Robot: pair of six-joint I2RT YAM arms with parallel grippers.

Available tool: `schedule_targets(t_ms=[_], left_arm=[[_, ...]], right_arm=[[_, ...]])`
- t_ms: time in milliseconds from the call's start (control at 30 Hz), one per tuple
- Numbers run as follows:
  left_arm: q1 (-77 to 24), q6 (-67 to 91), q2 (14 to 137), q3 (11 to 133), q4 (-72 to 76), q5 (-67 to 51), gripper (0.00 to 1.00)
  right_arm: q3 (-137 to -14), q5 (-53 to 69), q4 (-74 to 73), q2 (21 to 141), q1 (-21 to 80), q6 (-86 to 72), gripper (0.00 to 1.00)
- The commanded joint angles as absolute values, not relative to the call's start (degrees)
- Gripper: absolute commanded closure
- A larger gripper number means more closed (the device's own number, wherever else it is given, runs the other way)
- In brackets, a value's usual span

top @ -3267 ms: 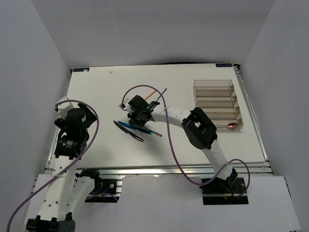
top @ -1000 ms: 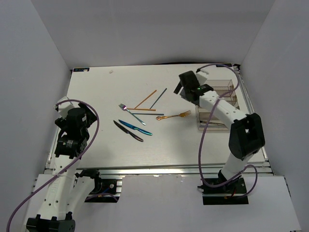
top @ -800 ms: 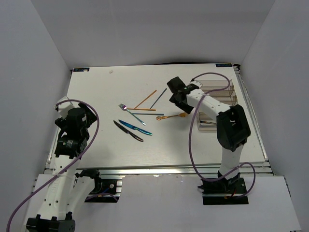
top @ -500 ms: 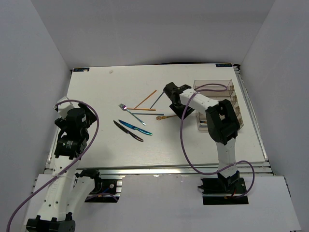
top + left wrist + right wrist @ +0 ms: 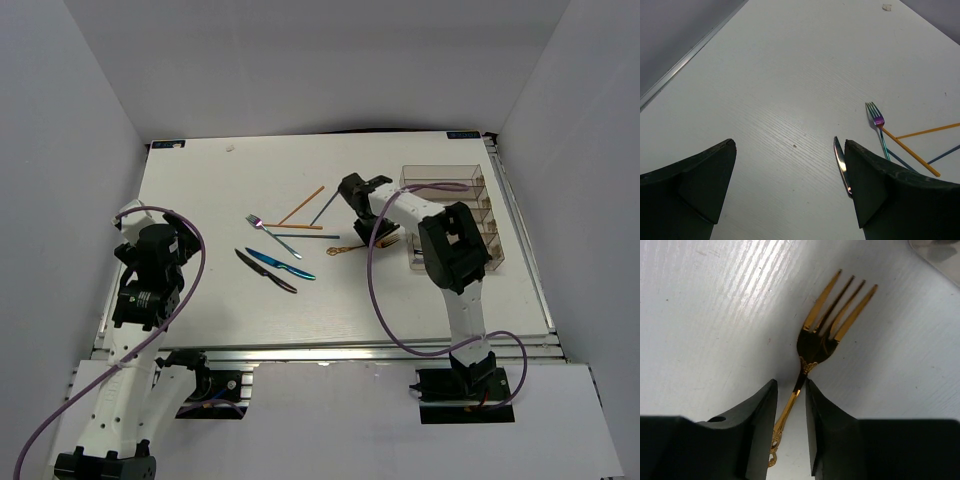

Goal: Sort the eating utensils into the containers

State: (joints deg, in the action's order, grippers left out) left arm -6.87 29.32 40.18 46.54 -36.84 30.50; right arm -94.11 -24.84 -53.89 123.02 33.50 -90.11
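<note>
A gold fork (image 5: 825, 335) lies flat on the white table, tines pointing away, and it also shows as the gold fork (image 5: 342, 247) in the top view. My right gripper (image 5: 791, 390) is down over it. Its fingers (image 5: 762, 415) straddle the thin neck of the handle, narrowed but with a gap still showing on the left side. The clear containers (image 5: 440, 171) stand at the right. The left gripper (image 5: 790, 150) hovers wide open over bare table. A black knife (image 5: 840, 161) lies by its right finger.
Left of the gold fork lie an orange chopstick (image 5: 302, 205), a dark chopstick (image 5: 328, 203), a rainbow-tinted fork (image 5: 270, 230), a blue knife (image 5: 282, 264) and the black knife (image 5: 264, 270). A corner of the containers (image 5: 937, 252) shows in the right wrist view.
The right arm swung from the containers to the gold fork and came down over its handle. Its jaws narrowed around the handle. The left arm stayed still.
</note>
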Motion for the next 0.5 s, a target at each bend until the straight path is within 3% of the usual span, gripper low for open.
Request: schedule_targets(t_ms=[0, 67, 133, 467], left_arm=[[-6.9, 28.7, 39.8, 46.5, -35.8, 29.6, 0.02], [-6.8, 28.7, 39.8, 46.5, -35.8, 29.6, 0.02], [-6.9, 28.7, 39.5, 46.4, -35.7, 29.6, 0.02], [-6.9, 28.9, 38.6, 46.4, -36.0, 30.1, 0.02]], right_arm=[[-92.9, -21.1, -56.9, 127.0, 33.0, -96.5, 0.70], [-91.2, -19.7, -57.1, 126.8, 33.0, -97.6, 0.78], [-90.0, -18.1, -56.3, 126.0, 33.0, -98.0, 0.99], [-90.2, -13.1, -44.1, 118.2, 33.0, -90.1, 1.00]])
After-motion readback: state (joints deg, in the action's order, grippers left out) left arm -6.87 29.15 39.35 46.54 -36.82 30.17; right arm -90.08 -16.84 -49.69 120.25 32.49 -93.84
